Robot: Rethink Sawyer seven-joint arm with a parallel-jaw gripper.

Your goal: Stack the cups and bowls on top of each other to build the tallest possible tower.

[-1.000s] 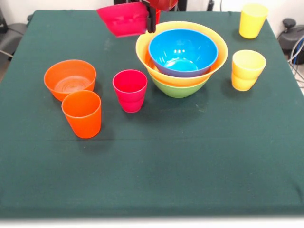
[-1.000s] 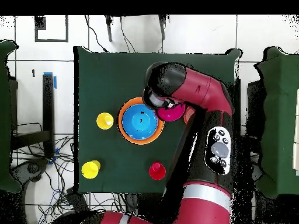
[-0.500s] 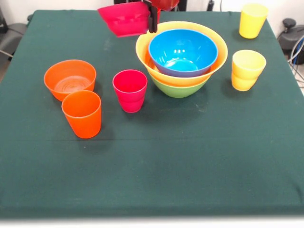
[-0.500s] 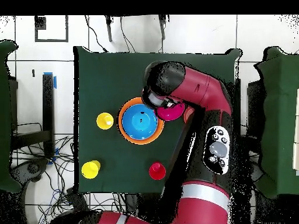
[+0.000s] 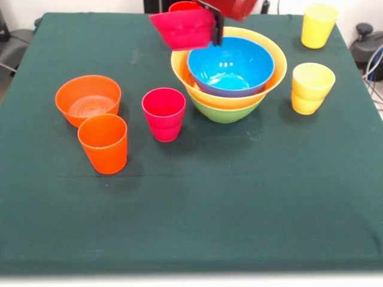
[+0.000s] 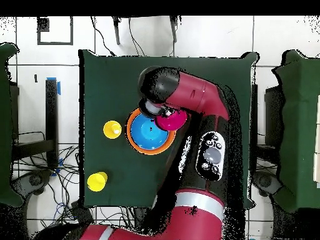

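Tool (image 5: 216,27) pinching tilted magenta-pink bowl (image 5: 184,28) by its rim, held in the air over the tower's (image 5: 229,75) yellow rim, blue bowl (image 5: 231,64) nested on top

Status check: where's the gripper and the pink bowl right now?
Gripper shut on pink bowl, lifted, tilted, over tower's rim. Blue bowl tops tower. Nothing blocking.

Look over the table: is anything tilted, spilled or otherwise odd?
Only the pink bowl stands out: the claw holds it by the rim in mid-air, tilted slightly, over the tower's edge. Nothing is spilled, and the other cups and bowls stand upright.
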